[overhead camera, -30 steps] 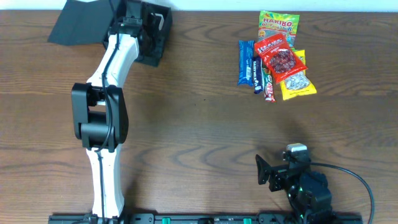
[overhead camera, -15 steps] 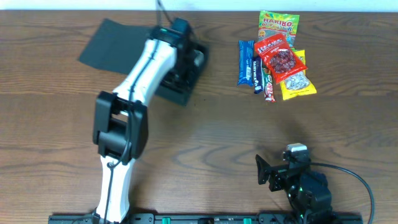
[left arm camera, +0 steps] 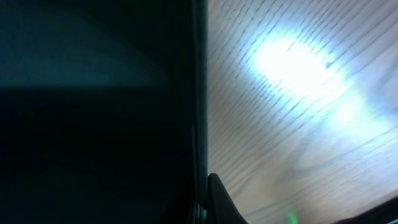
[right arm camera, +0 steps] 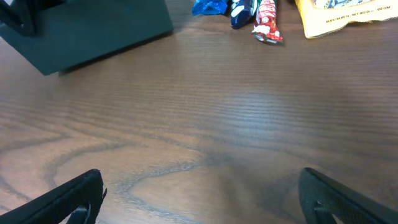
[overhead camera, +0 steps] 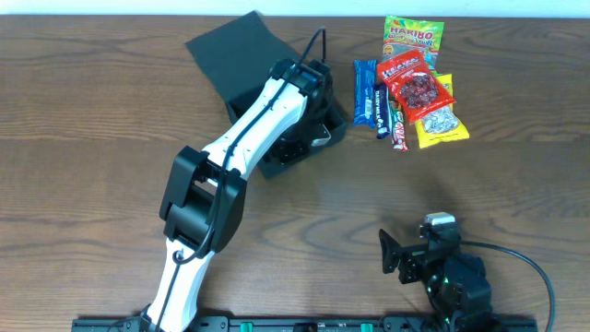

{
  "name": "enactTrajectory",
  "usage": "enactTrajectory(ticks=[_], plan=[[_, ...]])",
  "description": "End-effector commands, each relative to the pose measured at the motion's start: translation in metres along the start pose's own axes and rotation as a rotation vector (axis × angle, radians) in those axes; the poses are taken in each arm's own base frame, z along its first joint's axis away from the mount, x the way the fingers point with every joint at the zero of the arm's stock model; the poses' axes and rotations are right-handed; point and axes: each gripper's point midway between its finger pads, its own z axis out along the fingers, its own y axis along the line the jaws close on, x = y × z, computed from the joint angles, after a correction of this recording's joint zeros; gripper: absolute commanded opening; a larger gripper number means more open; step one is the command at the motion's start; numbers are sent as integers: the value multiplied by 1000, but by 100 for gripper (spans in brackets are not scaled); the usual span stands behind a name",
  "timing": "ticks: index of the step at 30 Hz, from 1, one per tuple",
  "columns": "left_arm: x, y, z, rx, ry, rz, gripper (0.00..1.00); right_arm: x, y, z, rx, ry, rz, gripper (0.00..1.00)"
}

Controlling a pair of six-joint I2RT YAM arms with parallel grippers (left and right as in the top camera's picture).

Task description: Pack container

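Cardboard container, matte black rectangle: likely light, stiff (lid floppy); left gripper pinches its two-o'clock wall, right gripper spread.

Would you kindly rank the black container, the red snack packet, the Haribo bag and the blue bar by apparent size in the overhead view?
1. container
2. red snack packet
3. Haribo bag, partly covered by the red packet, so places 2 and 3 are unsure
4. blue bar
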Motion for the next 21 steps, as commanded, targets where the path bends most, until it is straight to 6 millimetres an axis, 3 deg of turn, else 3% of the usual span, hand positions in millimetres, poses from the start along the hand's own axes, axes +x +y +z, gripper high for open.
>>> enactTrajectory(ticks=[1,2,5,8,11,13,15,18,21], plan=[[7,6,-8,-58,15,29,64,1,-3,1,12,-1,16,99],[8,5,-8,-55,17,1,95,1,-3,1,12,-1,16,99],[7,-1,-10,-19,5,-98,95,1,-3,1,12,-1,16,99],[1,-3,-30,-6,-69,-274,95,1,-3,1,12,-1,16,99],[-2,5,-73,-53,-205,-429,95,1,-3,1,12,-1,16,99],[7,29,-114,-131,-356,-721,95,1,-3,1,12,-1,16,99],[18,44,-136,-114,-455,-961,95,1,-3,1,12,-1,16,99],[35,59,-138,-86,-472,-1126,95,1,-3,1,12,-1,16,99],[39,64,-122,5,-435,-1220,95,1,-3,1,12,-1,16,99]])
